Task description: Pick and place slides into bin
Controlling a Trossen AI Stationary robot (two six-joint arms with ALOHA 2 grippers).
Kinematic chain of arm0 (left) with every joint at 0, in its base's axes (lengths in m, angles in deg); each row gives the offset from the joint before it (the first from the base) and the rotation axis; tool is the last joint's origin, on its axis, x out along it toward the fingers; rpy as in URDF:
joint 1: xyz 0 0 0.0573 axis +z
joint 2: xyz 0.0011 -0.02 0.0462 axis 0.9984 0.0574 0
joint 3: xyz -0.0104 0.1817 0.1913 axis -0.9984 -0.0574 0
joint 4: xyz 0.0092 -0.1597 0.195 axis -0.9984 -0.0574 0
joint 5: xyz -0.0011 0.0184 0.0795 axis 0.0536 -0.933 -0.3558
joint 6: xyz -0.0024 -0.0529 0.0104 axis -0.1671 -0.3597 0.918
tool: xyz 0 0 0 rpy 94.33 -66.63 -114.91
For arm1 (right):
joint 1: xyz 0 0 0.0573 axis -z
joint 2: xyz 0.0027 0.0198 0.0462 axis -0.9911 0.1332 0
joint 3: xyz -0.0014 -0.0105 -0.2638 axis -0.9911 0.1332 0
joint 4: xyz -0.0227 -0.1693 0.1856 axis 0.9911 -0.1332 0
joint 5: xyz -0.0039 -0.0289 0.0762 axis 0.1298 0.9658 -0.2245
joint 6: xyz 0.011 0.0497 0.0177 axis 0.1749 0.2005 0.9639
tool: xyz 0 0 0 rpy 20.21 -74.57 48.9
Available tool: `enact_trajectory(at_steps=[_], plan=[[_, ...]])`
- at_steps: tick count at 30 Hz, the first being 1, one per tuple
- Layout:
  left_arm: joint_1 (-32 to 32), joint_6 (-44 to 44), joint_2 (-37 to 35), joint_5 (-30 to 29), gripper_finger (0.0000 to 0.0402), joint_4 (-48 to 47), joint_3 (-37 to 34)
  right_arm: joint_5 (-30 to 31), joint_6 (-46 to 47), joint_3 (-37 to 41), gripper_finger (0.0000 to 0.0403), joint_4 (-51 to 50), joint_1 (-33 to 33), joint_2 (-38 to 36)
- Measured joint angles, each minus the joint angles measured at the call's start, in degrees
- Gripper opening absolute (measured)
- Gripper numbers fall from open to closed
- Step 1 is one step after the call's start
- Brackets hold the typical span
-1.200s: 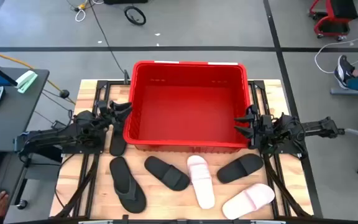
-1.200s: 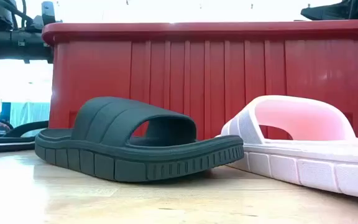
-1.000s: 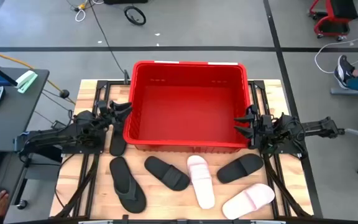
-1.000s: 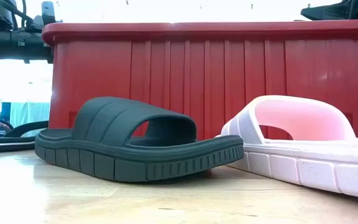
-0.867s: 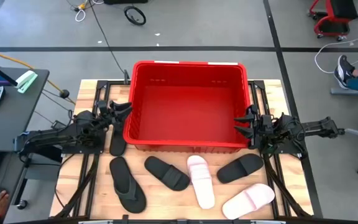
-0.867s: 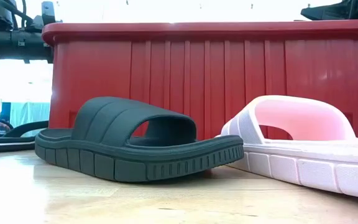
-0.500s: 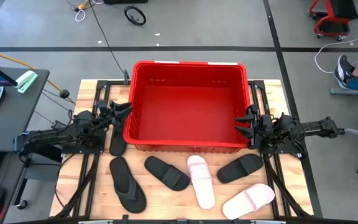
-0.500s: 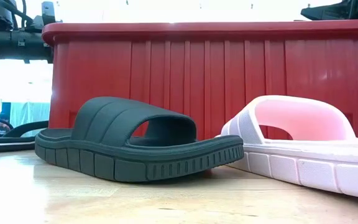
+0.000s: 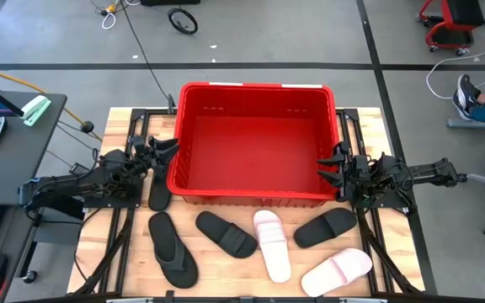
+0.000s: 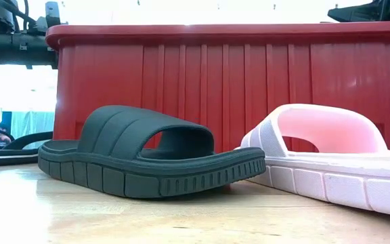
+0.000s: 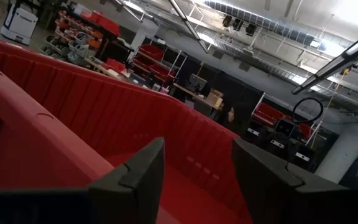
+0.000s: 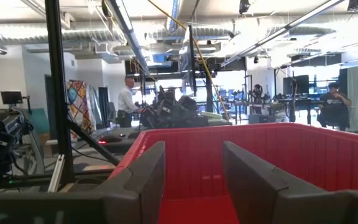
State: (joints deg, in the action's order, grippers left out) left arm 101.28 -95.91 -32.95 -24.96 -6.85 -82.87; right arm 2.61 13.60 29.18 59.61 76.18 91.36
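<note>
Slides [image 9: 226, 234] on table — both pincers [image 9: 165, 148] [image 9: 333, 166] open, empty

No lettering, number, brand or sign can be read in any view — none on the bin [image 9: 255, 143], none on the slides [image 9: 272, 244], none on the table [image 9: 394, 244].
</note>
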Motion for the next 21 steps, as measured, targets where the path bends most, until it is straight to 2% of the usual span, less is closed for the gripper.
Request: enact_trajectory(at_steps=[17, 21], plan=[[0.0, -0.1, 0.0, -0.3, 0.0193, 1.2, 0.0, 0.0, -0.4, 0.0, 0.0165, 0.0, 0.0, 0.0], [0.0, -2.6, 0.0, -1.3, 0.0192, 5.6, 0.0, 1.0, -10.2, 0.0, 0.0165, 0.3, 0.1, 0.0]])
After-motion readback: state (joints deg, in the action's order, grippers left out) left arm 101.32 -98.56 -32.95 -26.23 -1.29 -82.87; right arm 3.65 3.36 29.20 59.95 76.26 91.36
